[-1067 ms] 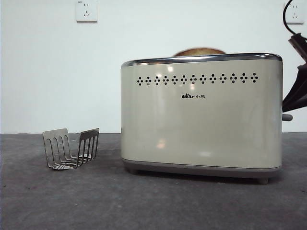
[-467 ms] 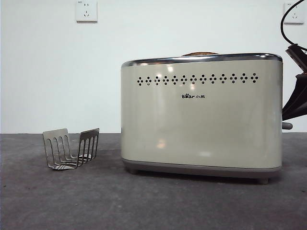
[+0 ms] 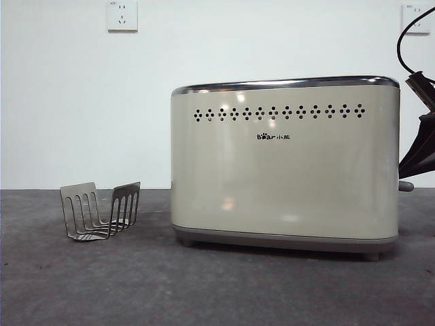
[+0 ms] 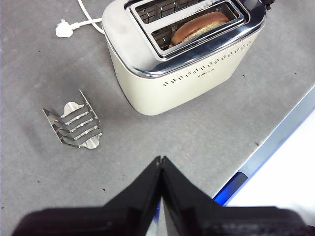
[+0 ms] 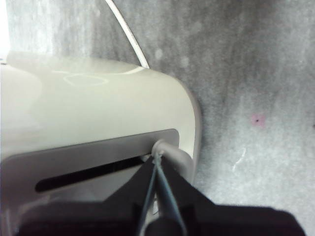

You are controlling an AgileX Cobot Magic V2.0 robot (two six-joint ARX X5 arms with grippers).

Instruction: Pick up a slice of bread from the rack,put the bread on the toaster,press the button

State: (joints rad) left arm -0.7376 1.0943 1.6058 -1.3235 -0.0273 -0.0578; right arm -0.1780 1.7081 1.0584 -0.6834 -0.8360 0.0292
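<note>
The cream toaster [image 3: 285, 159] stands right of centre in the front view. The slice of bread [image 4: 199, 25] sits sunk in one slot, seen in the left wrist view; it is hidden in the front view. The grey rack [image 3: 100, 210] stands empty to the left and also shows in the left wrist view [image 4: 75, 125]. My right gripper [image 5: 157, 160] is shut, its tips pressed on the grey button [image 5: 170, 150] at the toaster's narrow side; the button [image 3: 406, 186] sits low. My left gripper [image 4: 161, 161] is shut and empty, high above the table.
The toaster's white cord and plug [image 4: 66, 27] lie on the grey table behind it. A white wall socket [image 3: 122, 15] is on the back wall. The table's front edge [image 4: 275, 142] runs near the left gripper.
The bread has sunk from sticking above the toaster's top to out of sight in the front view. The button has moved down with the right gripper on it.
</note>
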